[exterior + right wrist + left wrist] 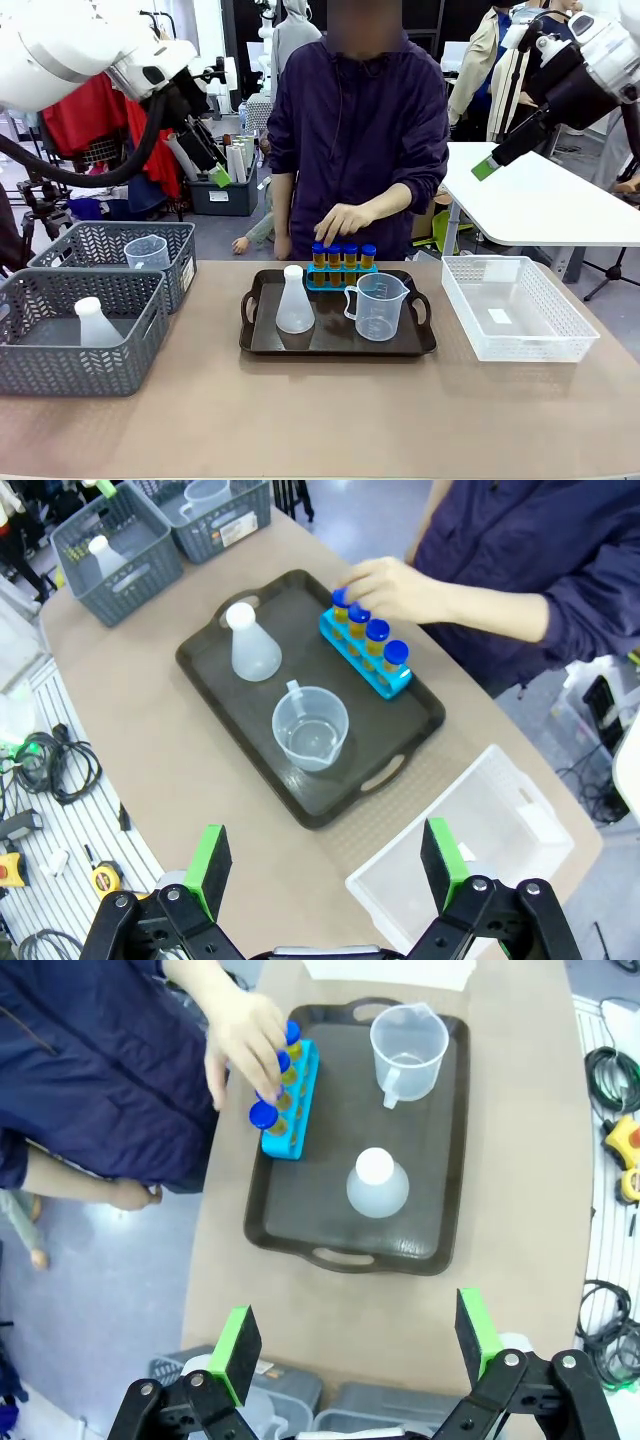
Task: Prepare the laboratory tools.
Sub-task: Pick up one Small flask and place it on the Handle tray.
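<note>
A dark tray holds a translucent white conical flask, a clear measuring beaker and a blue rack with several blue-capped amber tubes. The person's hand rests on the tubes. My left gripper hangs open high above the table's left side. My right gripper is also open and raised, with one green pad showing at upper right.
Two grey lattice baskets stand at the left, one with a second flask, the other with a second beaker. A white mesh basket sits at the right. Cables and tools lie beside the table.
</note>
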Controlling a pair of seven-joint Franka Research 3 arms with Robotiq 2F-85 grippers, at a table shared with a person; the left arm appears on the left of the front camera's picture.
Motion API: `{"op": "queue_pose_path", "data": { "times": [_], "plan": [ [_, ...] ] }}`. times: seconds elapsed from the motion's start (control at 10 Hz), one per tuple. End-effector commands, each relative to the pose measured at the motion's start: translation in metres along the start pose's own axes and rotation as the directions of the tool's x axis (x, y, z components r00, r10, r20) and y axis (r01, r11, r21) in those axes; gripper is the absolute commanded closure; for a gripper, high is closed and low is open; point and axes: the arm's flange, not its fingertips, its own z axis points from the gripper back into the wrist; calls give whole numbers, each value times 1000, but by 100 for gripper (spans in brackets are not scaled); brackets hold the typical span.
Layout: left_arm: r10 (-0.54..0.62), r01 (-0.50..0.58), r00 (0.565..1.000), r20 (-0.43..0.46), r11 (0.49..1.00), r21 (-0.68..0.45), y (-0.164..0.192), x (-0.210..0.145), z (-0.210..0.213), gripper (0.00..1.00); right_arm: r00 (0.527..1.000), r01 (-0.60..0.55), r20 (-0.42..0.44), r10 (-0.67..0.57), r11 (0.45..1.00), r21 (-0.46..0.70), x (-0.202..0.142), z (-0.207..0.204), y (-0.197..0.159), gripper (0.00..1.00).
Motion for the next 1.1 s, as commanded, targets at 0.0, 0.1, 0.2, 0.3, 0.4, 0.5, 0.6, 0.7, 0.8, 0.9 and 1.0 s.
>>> {"op": "queue_pose_path", "data": {
  "times": [0.0,0.1,0.2,0.3,0.4,0.5,0.6,0.7,0.8,0.9,1.0],
  "plan": [
    [6,-6,999,37,1000,-12,-13,-10,1,0,1000,5,17,-5,1000,15,0,0,0,0],
    [21,-21,999,38,1000,4,-19,-10,3,0,1000,5,17,-5,1000,15,0,0,0,0],
    [25,-26,999,33,999,24,-24,-12,6,0,1000,5,17,-5,1000,15,0,0,0,0],
    [27,-28,999,25,999,30,-27,-12,8,0,1000,5,17,-5,1000,15,0,0,0,0],
    [32,-32,999,8,999,34,-29,-10,9,0,1000,5,17,-5,1000,15,0,0,0,0],
    [25,-25,1000,-10,999,31,-28,-9,4,0,1000,5,17,-5,1000,15,0,0,0,0],
    [15,-15,1000,14,1000,15,-21,-5,11,0,1000,5,17,-5,1000,15,0,0,0,0],
    [15,-15,1000,14,1000,15,-21,-5,11,0,1000,5,17,-5,1000,15,0,0,0,0],
    [15,-15,1000,14,1000,15,-21,-5,11,0,1000,5,17,-5,1000,15,0,0,0,0],
    [15,-15,1000,14,1000,15,-21,-5,11,0,1000,5,17,-5,1000,15,0,0,0,0],
    [15,-15,1000,14,1000,15,-21,-5,11,0,1000,5,17,-5,1000,15,0,0,0,0]
  ]
}}
